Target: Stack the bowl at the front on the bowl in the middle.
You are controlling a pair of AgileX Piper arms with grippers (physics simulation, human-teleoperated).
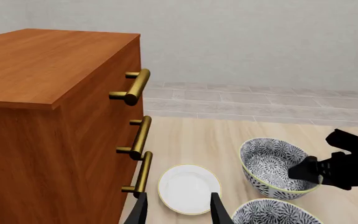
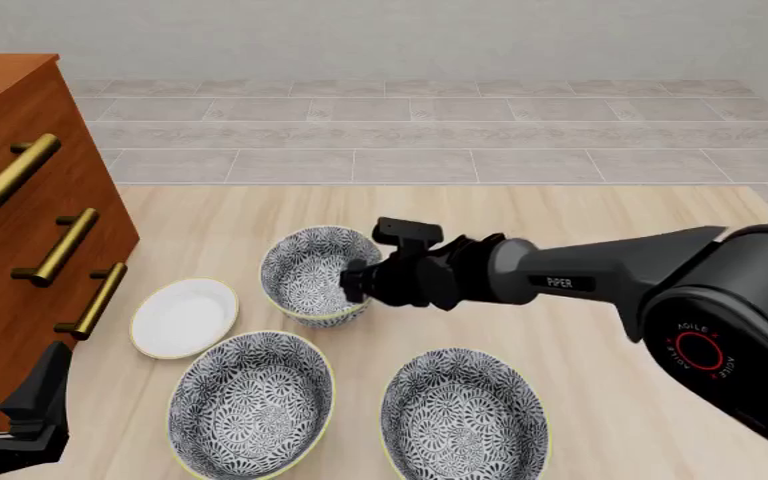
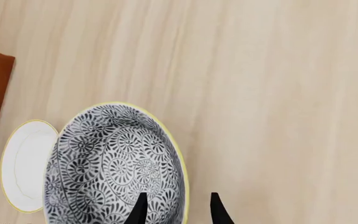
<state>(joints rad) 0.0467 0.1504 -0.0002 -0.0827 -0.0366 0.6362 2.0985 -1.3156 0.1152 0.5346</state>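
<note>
**At the far bowl's rim: right arm is lined up, no squeeze**

Up in the middle of the front view, the right gripper (image 2: 355,283) is at the right edge of the bowl at the back (image 2: 312,272), the one sitting highest in that frame of the three patterned bowls. From the right wrist camera you can see the two black fingers (image 3: 139,209) straddling the pale yellow rim, one over the floral inside and one outside over the wood. The jaws are spread about as wide as the other arm's, and there looks to be a sliver of space on both sides of the wall, so I'd call it around the rim but not pinching. Can't tell if the bowl is off the table (image 2: 598,230) at all.

The bowl in the middle (image 2: 251,403) is lower left of centre in the front view, just below the grabbed one and apart from it. A third bowl (image 2: 464,415) sits to its right, near the bottom edge.

The white plate (image 2: 184,318) is left of the bowls, near the wooden cabinet (image 2: 11,160) with its brass handles (image 2: 57,247) along the left edge.

The left gripper (image 1: 179,213) hangs at the bottom left corner of the front view, jaws apart with nothing in them, its camera looking at the plate and cabinet.
</note>
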